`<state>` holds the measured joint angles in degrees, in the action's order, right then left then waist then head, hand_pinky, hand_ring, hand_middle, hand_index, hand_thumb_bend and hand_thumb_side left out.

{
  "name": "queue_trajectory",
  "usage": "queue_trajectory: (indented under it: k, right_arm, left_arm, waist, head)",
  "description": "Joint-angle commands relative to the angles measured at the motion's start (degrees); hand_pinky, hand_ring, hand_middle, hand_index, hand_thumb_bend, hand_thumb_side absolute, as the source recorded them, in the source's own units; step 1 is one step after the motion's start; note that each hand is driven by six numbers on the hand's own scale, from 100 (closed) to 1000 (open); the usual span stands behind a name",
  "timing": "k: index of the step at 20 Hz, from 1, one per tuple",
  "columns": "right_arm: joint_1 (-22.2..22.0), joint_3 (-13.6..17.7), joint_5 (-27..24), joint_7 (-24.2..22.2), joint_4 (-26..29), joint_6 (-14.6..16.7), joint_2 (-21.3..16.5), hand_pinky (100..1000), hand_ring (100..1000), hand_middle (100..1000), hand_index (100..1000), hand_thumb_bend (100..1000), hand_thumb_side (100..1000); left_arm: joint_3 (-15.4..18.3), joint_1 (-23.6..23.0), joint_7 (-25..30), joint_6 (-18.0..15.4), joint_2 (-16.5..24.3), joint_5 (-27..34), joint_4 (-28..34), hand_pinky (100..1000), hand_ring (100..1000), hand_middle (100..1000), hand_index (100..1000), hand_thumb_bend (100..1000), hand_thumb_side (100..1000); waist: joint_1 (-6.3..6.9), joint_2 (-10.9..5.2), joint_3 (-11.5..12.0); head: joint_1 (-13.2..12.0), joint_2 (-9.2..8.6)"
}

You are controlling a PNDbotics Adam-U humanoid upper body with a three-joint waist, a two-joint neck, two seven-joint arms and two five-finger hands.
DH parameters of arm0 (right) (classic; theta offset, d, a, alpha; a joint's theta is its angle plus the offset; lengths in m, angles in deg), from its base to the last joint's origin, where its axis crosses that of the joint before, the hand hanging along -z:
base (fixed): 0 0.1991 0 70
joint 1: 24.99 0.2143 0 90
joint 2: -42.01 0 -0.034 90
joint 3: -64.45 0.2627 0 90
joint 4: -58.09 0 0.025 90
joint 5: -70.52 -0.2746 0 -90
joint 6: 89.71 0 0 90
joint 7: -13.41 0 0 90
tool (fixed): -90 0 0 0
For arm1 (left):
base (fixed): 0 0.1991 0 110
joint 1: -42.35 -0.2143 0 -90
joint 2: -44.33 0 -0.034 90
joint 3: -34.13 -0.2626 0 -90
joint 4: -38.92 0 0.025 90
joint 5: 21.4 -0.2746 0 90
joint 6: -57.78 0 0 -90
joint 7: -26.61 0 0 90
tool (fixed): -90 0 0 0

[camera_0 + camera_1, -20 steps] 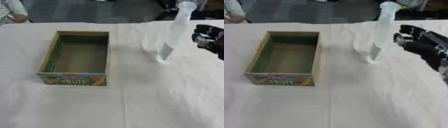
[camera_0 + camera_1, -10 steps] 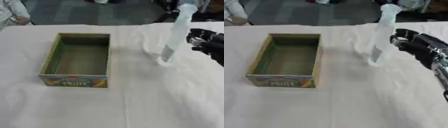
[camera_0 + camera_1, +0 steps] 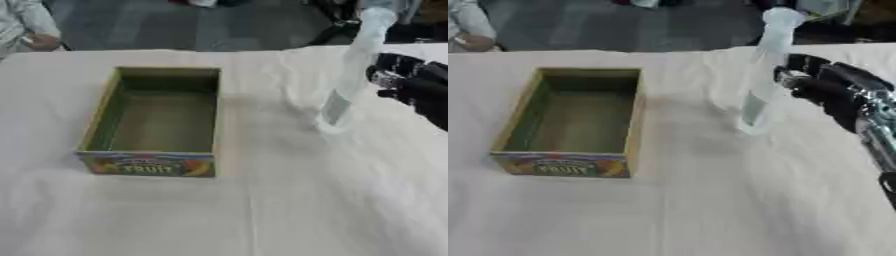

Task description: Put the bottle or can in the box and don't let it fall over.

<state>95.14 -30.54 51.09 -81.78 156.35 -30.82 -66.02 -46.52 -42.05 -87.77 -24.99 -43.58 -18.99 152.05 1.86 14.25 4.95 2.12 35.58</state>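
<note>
Right robot hand [image 3: 820,82] is seen just beside the clear bottle [image 3: 763,75], fingers curled, nothing gripped yet. Bottle stands upright on the surface [image 3: 710,210], right of the empty box [image 3: 570,122]. Step judged: reach-to-grasp. Closure round mid-body is called for, then an upright lift.

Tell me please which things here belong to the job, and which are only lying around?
Belong to the job:
- clear plastic bottle, standing upright on the table
- open cardboard fruit box, empty
- right hand, beside the bottle, fingers curled toward it

Not part of the job:
- white tablecloth
- person's sleeve at the far left edge
</note>
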Motion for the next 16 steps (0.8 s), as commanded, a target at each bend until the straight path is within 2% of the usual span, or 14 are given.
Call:
queue_trajectory:
  k: [1, 16]
  right_arm:
    - [1.33, 0.44, 0.02, -0.17, 0.23, -0.07, -0.84, 976, 1000, 1000, 1000, 100, 387]
    - [4.41, 0.01, -1.75, 0.23, -2.07, -0.83, 0.10, 972, 1000, 1000, 1000, 100, 387]
  left_arm:
    - [0.08, 0.39, 0.20, -0.11, 0.56, 0.01, 0.57, 1000, 719, 638, 826, 100, 574]
    - [0.09, 0.54, 0.45, -0.26, 0.26, 0.15, 0.52, 1000, 737, 637, 825, 100, 575]
  waist:
    - [0.02, -0.51, -0.10]
    - [0.16, 0.28, 0.53]
  head:
    - [0.06, -0.91]
    - [0.26, -2.10]
